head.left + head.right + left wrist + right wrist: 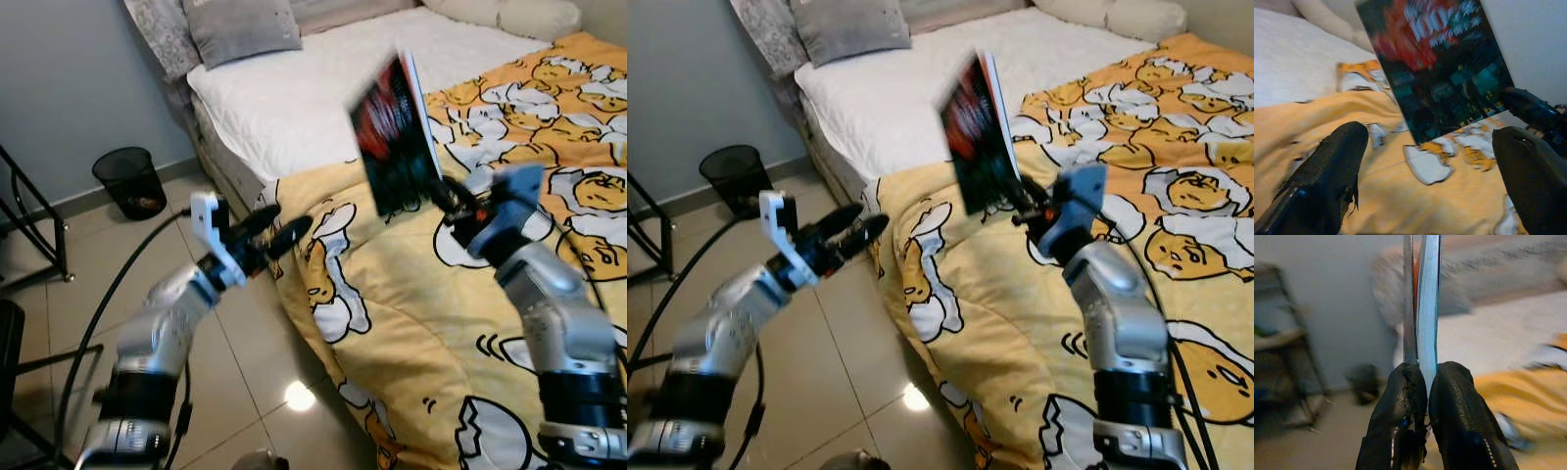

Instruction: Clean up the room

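Observation:
A thin book [394,137] with a dark red and teal cover stands upright in the air above the yellow duvet [431,323]. My right gripper [443,193] is shut on its lower corner; the right wrist view shows the book's page edge [1428,308] pinched between both fingers [1400,421]. My left gripper [284,231] is open and empty, held over the floor beside the bed's left edge, pointing toward the book [1435,63]. Its two fingertips [1327,171] frame the cover in the left wrist view.
The bed [294,108] has a white sheet, grey pillows [240,27] at its head and cream pillows [509,15] far right. A black mesh bin [130,181] stands on the tiled floor by the wall. A black metal frame [34,225] is at the left edge.

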Available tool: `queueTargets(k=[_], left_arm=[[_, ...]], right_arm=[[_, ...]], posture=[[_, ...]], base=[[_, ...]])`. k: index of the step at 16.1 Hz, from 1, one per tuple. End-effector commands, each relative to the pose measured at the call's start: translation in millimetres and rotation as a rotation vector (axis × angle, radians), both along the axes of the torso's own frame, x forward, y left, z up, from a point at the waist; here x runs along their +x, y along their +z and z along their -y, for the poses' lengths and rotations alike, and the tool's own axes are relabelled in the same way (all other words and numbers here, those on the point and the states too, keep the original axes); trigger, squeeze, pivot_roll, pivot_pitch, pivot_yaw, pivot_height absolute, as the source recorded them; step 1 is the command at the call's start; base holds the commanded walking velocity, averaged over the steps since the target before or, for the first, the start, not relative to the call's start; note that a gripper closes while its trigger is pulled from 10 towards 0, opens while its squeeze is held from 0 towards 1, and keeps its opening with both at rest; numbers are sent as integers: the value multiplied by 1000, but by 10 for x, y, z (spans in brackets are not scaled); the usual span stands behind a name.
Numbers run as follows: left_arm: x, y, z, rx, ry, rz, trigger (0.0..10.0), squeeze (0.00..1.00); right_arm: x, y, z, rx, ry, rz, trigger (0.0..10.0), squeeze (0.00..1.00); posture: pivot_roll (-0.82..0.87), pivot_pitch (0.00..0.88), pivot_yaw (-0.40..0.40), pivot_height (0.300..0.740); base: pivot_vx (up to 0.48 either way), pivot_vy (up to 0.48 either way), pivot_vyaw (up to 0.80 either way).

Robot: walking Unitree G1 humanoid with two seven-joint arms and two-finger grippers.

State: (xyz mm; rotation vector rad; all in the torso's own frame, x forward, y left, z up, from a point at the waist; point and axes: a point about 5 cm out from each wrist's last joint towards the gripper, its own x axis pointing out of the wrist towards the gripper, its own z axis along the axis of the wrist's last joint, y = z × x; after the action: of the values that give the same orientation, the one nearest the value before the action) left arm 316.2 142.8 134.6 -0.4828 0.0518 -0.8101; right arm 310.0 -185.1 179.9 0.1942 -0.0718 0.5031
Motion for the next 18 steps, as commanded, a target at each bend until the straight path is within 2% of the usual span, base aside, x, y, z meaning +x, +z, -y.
queueTargets(k=[1,2,3,4,5,7,11,12,13,14,18], left_arm=[[36,4,-89,-22,-2,-17,10000,1000],[102,39,-132,-44,-28,-22,10000,1000],[142,82,-140,-51,-58,-9,10000,549],[160,103,-137,-58,-75,-7,10000,102],[208,169,-118,-73,-118,9,10000,0],[286,260,-63,-58,-183,45,10000,0],[287,352,54,-78,-308,66,10000,0],[265,355,78,-105,-341,67,9333,0],[254,356,81,-114,-349,68,7216,0],[226,355,84,-135,-360,71,118,0],[84,387,35,-234,-365,84,0,0]], right_arm=[[-55,178,-61,53,91,71,10000,0],[-132,256,-130,97,192,95,10000,0],[-214,284,-208,126,296,90,10000,0],[-244,288,-231,135,332,84,10000,0],[-307,291,-279,147,402,76,10000,0],[-385,283,-344,163,496,50,10000,0],[-438,290,-381,176,542,35,10000,0],[-431,306,-358,184,525,38,10000,0],[-427,311,-351,186,519,40,10000,0],[-417,326,-333,198,506,45,10000,0],[-375,352,-273,257,468,50,10000,0]], posture=[[-64,0,83,740],[-70,0,86,740],[-72,0,86,740],[-72,0,86,740],[-69,0,81,740],[-69,0,78,740],[-75,0,83,740],[-80,0,88,740],[-81,0,89,740],[-81,0,90,740],[-74,0,85,740]], base=[[0,0,0],[0,0,0],[0,0,0],[0,0,0],[0,0,0],[0,0,0],[0,0,0],[0,0,0],[0,0,0],[0,0,0],[0,0,0]])
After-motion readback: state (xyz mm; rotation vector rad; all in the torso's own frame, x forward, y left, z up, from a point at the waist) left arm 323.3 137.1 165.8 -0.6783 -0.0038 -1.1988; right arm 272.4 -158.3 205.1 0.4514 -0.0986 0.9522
